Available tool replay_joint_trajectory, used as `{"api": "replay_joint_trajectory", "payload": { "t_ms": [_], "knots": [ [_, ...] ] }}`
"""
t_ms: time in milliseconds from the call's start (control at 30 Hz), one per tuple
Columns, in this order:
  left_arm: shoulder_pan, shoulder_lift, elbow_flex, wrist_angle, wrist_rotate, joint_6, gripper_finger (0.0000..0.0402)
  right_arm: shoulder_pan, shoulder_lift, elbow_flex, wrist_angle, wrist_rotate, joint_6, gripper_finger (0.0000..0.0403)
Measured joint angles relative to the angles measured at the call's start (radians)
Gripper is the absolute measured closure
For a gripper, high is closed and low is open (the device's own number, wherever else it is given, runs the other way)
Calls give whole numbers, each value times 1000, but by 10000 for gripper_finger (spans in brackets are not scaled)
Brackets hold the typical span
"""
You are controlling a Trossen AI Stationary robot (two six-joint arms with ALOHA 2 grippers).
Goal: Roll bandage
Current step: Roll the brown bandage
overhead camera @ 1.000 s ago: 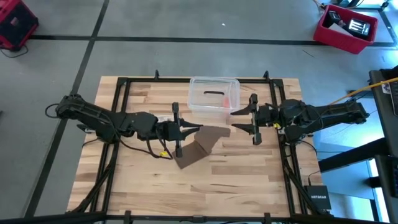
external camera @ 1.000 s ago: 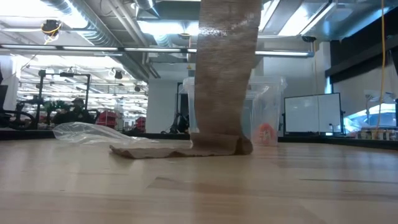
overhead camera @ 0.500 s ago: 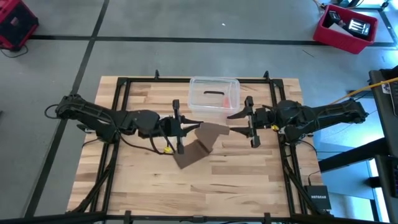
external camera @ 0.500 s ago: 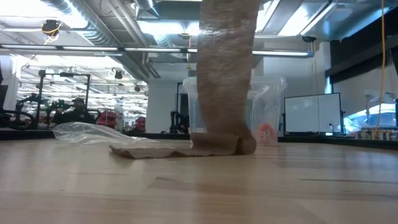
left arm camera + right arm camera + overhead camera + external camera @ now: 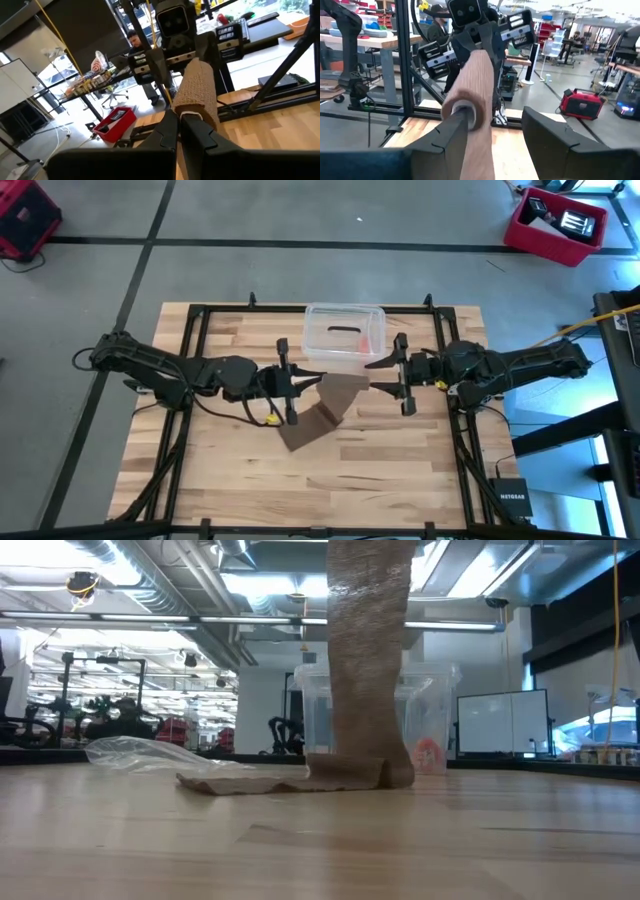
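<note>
**Brown bandage held up between two grippers over a wooden table**

Near the table's middle, the bandage (image 5: 335, 395): a dark brown fabric strip, one end lifted high, the rest hanging down to the wood and ending in a flat folded length lying on the surface (image 5: 290, 778); in the low view, a tall textured band rising out of the top of the frame.

Just behind the bandage, a clear plastic box (image 5: 344, 335) with something orange inside; beside the flat end of the strip, seen low, a crumpled clear plastic bag (image 5: 150, 753); underneath all, the pale plank table (image 5: 390, 470) edged by a black frame; beyond the table, a grey floor with a red bin (image 5: 556, 225) at the far right corner and a workshop room with benches and screens.

At the bandage's left edge, the left gripper (image 5: 300, 385), fingers pressed together and pinching the raised end of the strip; in the left wrist view, fabric wrapped over the fingertips (image 5: 192, 117).

At the bandage's right edge, facing the left one, the right gripper (image 5: 385, 375), fingers spread partway; one finger (image 5: 455, 122) against a rolled end of the fabric, the other finger standing clear of it.
</note>
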Motion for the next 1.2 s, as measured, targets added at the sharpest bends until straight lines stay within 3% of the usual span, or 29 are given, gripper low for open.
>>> {"api": "replay_joint_trajectory", "payload": {
  "t_ms": [467, 600, 700, 900, 1033, 1200],
  "knots": [
    [0, 15, -1, 24, 0, 5, 401, 1, 46, 0, 81, 22, -61, 217],
    [0, 16, -1, 27, 7, 10, 401, 0, 47, 0, 76, -21, -77, 219],
    [0, 16, -1, 20, 6, 12, 400, 1, 57, 0, 79, -14, -115, 249],
    [0, 16, -1, 25, 6, 11, 376, 0, 50, 0, 83, 17, -170, 384],
    [-4, 18, 0, 24, -8, 30, 345, 0, 18, 4, 16, 5, -144, 374],
    [-16, 18, 0, 17, -22, 37, 289, -1, -8, 64, -131, -1, -107, 391]
  ]
}}
